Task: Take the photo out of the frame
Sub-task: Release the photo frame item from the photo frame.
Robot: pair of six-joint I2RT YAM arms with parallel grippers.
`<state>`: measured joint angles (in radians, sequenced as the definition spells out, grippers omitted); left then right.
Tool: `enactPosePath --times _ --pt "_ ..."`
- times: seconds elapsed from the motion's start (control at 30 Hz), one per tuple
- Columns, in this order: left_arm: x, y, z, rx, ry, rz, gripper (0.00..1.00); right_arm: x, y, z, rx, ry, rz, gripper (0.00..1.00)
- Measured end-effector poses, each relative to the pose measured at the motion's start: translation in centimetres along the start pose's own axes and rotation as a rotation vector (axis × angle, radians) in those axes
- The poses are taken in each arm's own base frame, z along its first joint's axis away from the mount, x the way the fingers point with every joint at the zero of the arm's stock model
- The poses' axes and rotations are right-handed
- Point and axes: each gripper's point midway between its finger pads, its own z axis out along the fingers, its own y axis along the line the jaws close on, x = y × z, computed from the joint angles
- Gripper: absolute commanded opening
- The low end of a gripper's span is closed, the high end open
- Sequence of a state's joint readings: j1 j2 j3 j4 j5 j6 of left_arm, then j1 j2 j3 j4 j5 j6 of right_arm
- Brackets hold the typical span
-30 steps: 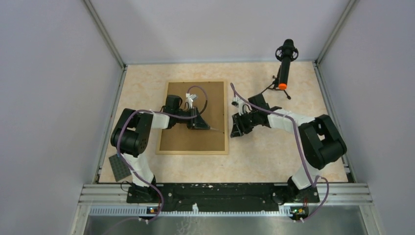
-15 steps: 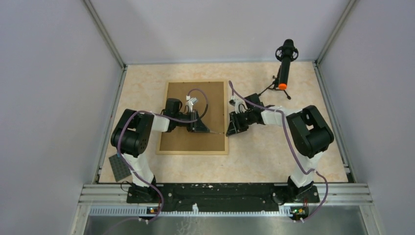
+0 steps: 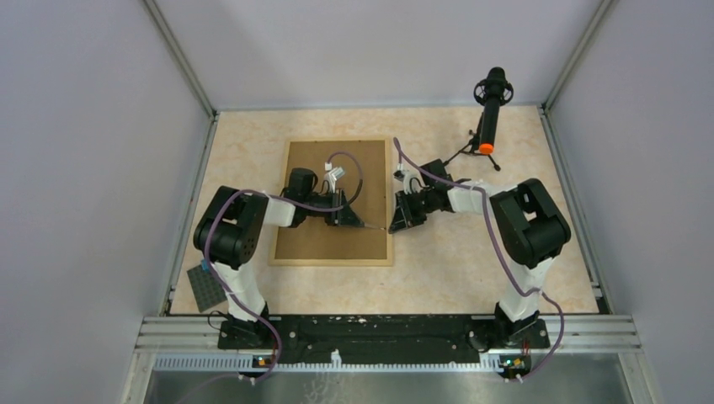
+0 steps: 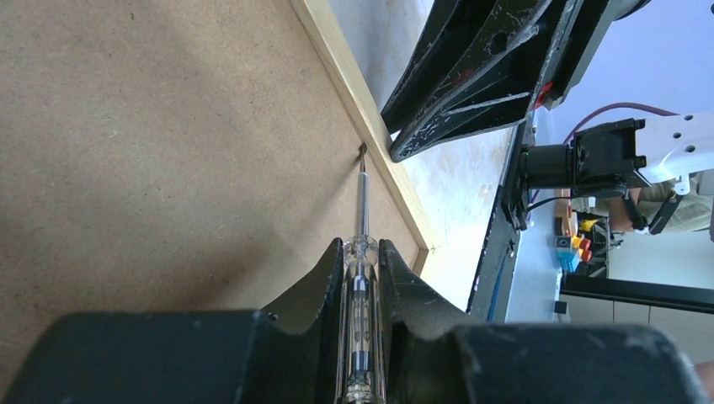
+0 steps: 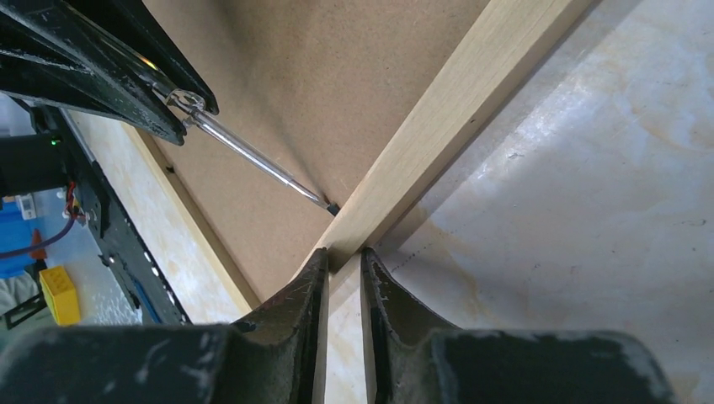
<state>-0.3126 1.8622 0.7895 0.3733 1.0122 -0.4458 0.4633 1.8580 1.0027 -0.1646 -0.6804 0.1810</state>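
Left gripper clamps a clear-handled screwdriver, tip at a tab inside the frame's right rail; right gripper's fingers nearly together at that rail, grip unclear; photo unseen, presumably under the frame's fibreboard backing; a slipping blade could gouge that board.

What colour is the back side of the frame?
The frame back is plain brown; clearest in left wrist view.
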Motion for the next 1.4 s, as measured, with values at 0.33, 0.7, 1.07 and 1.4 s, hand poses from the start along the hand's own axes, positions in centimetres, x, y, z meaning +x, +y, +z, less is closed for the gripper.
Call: enactPosePath --times 0.33,0.7,1.07,1.4 --pt "-0.2 -0.1 0.7 0.015 0.003 -0.027 0.00 -0.1 0.0 0.0 -0.006 0.012 0.031 0.00" --pt "-3.4 -1.0 2.1 -0.015 -0.034 0.033 0.00 -0.1 0.0 0.1 -0.006 0.047 0.072 0.00" --pt "-4.4 -4.7 3.9 -0.173 -0.076 0.363 0.00 0.1 0.2 0.2 -0.023 0.090 0.124 0.05" --pt "-4.5 -5.3 1.1 -0.207 -0.077 0.242 0.00 -1.6 -0.4 -1.3 0.089 -0.012 0.093 0.56"
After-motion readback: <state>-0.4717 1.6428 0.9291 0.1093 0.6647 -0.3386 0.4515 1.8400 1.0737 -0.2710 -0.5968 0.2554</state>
